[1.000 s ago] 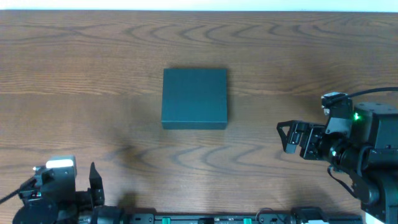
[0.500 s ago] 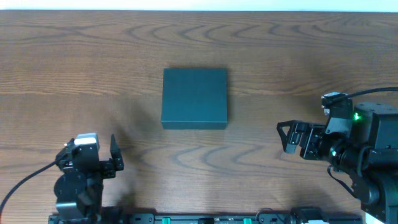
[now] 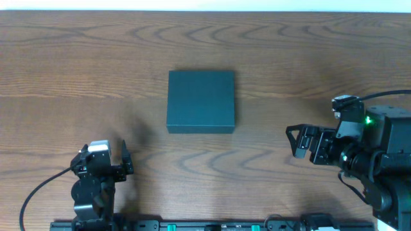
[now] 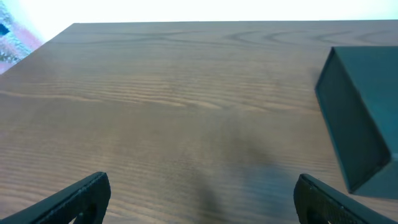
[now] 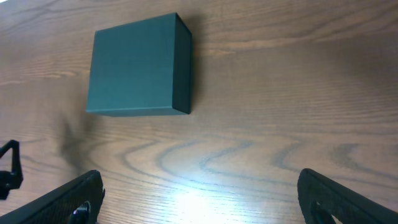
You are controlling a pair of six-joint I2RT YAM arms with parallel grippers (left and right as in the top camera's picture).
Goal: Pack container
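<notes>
The container [image 3: 201, 101] is a dark teal-green square box, lid shut, lying flat at the middle of the wooden table. It shows at the right edge of the left wrist view [image 4: 364, 115] and at the upper left of the right wrist view [image 5: 138, 65]. My left gripper [image 3: 122, 162] is open and empty at the front left, well short of the box. My right gripper [image 3: 297, 140] is open and empty to the right of the box, pointing left. In the wrist views only bare wood lies between the left jaws [image 4: 202, 199] and the right jaws [image 5: 199, 196].
The wooden table [image 3: 77, 70] ends at a white strip along the far edge. The left arm's tip [image 5: 7, 168] shows at the left edge of the right wrist view. No snack packets or other objects are in view.
My left arm has swung right and forward from the front left corner, toward the table's middle. The right arm and the box have not moved.
</notes>
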